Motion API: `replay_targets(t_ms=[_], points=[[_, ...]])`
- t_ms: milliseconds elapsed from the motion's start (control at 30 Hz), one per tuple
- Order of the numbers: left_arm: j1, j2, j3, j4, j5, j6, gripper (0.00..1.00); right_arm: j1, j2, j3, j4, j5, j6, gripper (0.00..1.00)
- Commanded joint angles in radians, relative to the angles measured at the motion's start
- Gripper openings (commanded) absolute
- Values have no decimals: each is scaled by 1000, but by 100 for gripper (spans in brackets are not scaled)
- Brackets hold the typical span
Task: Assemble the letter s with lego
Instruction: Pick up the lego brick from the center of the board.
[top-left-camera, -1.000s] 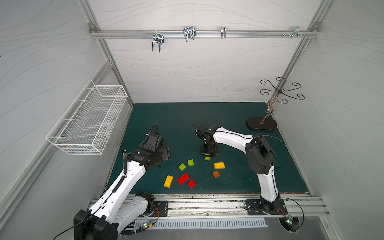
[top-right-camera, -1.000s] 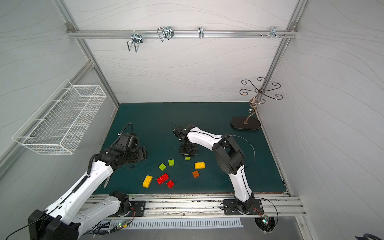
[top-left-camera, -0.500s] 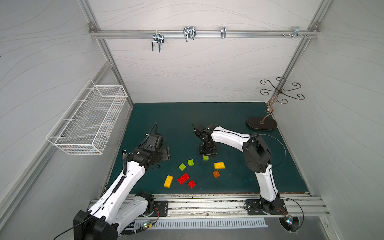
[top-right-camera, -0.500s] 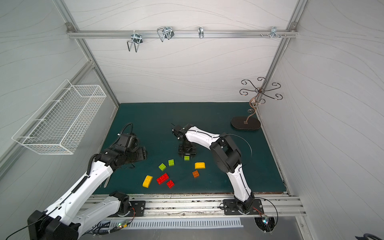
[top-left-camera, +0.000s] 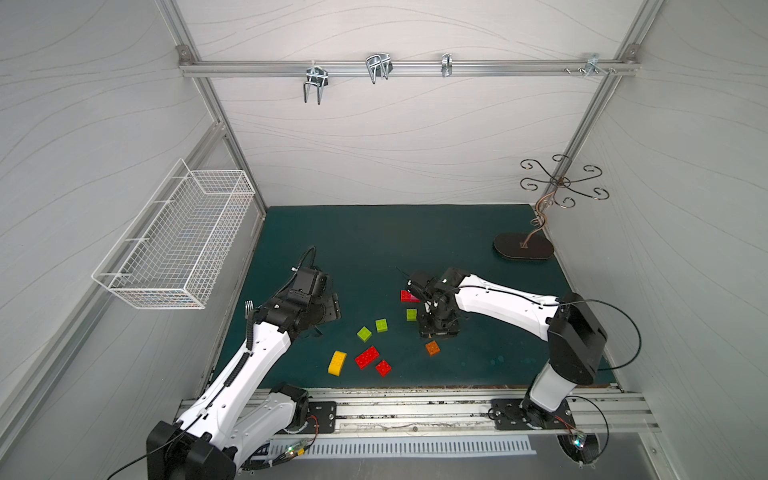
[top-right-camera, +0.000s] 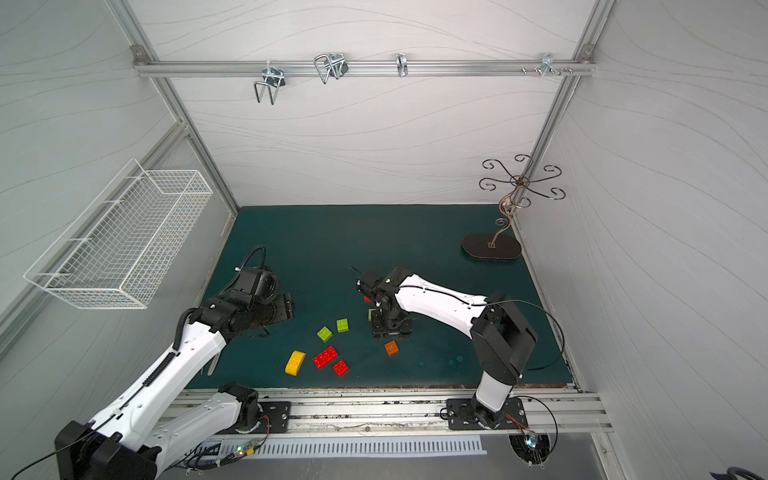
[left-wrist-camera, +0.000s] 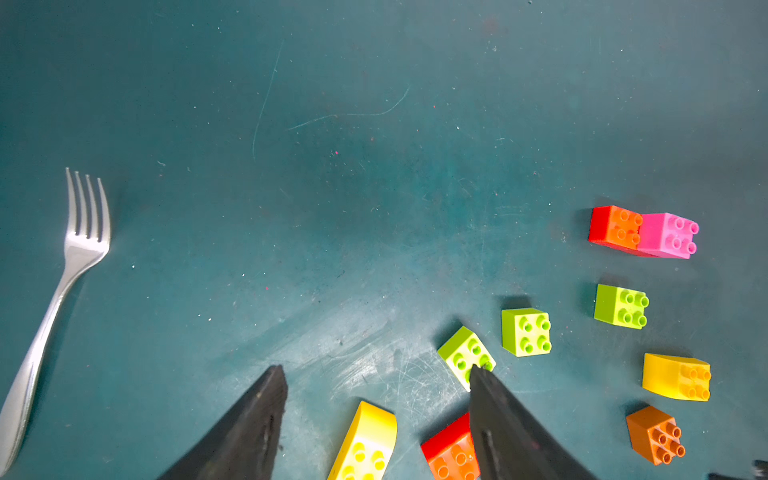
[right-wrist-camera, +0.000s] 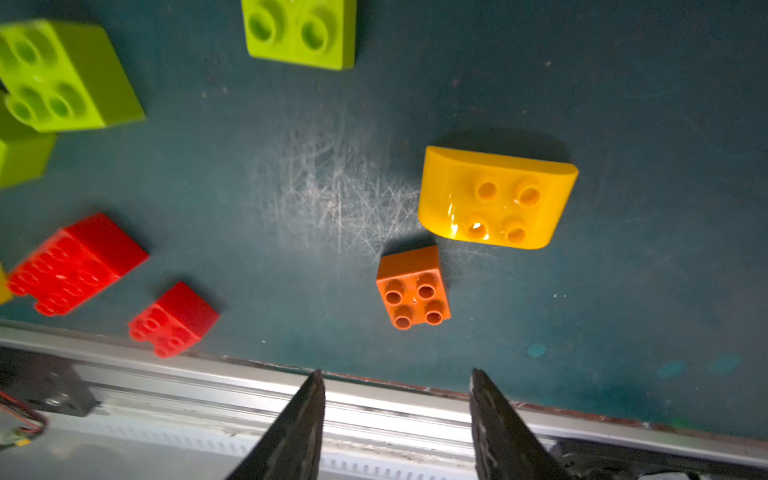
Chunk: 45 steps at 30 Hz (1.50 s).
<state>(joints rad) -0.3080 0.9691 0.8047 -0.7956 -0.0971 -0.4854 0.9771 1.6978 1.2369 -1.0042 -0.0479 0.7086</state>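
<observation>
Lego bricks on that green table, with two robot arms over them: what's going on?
The job is to build a letter S. Only a red brick and a pink brick sit touching, side by side; the rest lie scattered. The right gripper hangs open and empty near the orange brick, the left gripper open near a lime green brick.

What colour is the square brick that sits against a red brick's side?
The brick is pink; the left wrist view shows it best.
</observation>
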Motion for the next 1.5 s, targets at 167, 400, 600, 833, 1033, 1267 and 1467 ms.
replay_targets(t_ms=[167,400,600,833,1033,1267,1467], points=[[0,-20,22,16,-12,7,72,8,44,-39,93,-25,-148,56],[-1,-17,22,15,-11,7,72,-13,106,-51,116,-31,-135,56],[0,-15,22,16,-11,8,72,-22,107,-65,115,-14,-124,56],[-1,-13,22,16,-11,7,72,-22,117,-74,114,-11,-118,47],[0,-14,22,16,-15,7,73,-22,114,-66,98,-11,-105,24],[0,-13,23,18,-11,6,73,-29,63,90,-30,8,-46,11],[0,-16,24,18,-10,5,73,-87,194,357,-155,23,19,3]])
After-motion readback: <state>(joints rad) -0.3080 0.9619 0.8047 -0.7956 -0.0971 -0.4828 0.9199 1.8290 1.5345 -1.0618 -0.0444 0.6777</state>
